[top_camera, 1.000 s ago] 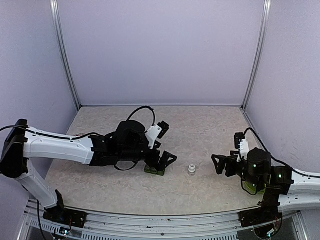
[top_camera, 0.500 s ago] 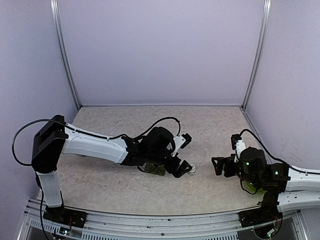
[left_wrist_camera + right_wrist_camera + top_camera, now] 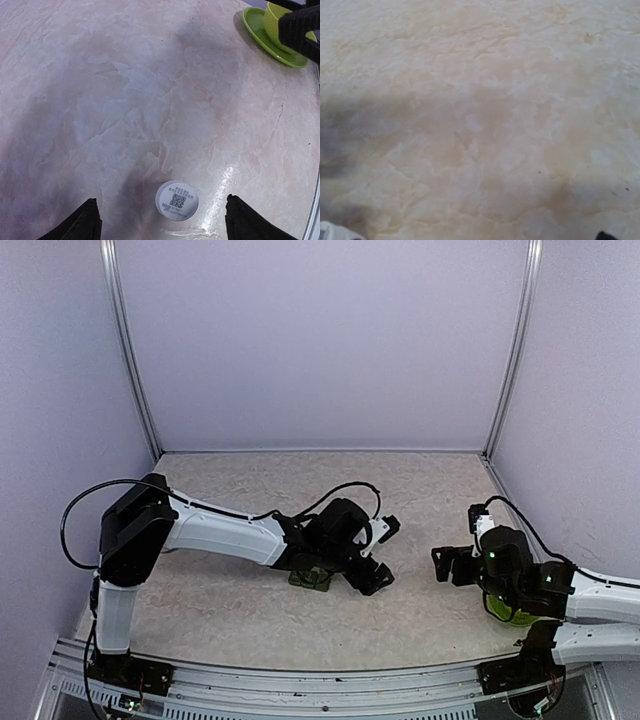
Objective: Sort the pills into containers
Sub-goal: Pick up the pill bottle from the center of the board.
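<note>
A small white bottle shows in the left wrist view as a round cap (image 3: 177, 200) with a printed code, standing upright on the table. My left gripper (image 3: 161, 227) is open, one black finger (image 3: 75, 227) on each side of the cap and apart from it. From above, the left gripper (image 3: 372, 575) covers the bottle. A dark green container (image 3: 311, 581) sits under the left forearm. My right gripper (image 3: 449, 565) is open over bare table at the right. No loose pills show in any view.
A lime green bowl (image 3: 278, 22) on a green plate (image 3: 265, 42) stands at the right, partly under the right arm (image 3: 508, 610). Purple walls close the table on three sides. The right wrist view shows mostly marbled tabletop (image 3: 480, 120).
My left arm has reached right from the dark green container to over the white bottle, which it now covers in the top view. The right arm has barely shifted.
</note>
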Robot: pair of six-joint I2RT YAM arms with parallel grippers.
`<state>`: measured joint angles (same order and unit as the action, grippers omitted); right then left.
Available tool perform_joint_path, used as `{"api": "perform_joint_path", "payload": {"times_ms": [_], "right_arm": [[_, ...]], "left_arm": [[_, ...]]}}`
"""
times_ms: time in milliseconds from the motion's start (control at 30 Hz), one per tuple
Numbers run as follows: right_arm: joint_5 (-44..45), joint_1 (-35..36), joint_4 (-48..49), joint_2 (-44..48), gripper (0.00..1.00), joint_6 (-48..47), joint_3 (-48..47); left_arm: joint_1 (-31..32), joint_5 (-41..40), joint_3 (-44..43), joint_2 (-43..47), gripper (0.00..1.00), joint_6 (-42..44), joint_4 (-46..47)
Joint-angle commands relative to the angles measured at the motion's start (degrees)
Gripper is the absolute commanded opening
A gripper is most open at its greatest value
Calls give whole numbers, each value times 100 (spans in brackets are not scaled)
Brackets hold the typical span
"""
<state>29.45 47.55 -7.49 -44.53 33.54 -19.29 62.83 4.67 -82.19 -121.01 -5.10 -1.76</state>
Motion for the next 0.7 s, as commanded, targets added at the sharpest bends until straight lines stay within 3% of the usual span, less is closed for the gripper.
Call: {"api": "perform_joint_path", "payload": {"times_ms": [0,267,667], "right_arm": [[-52,-99,-45,23,100,19,2],[-94,-165,22,-61,99,17,74],[-113,-202,36,-64,99,16,127]], "left_arm": [[11,105,-241,-228,78,88,-140],[-7,189,-249,-276,60,80,-81],[-16,375,-425,-429,51,120,-156]]}}
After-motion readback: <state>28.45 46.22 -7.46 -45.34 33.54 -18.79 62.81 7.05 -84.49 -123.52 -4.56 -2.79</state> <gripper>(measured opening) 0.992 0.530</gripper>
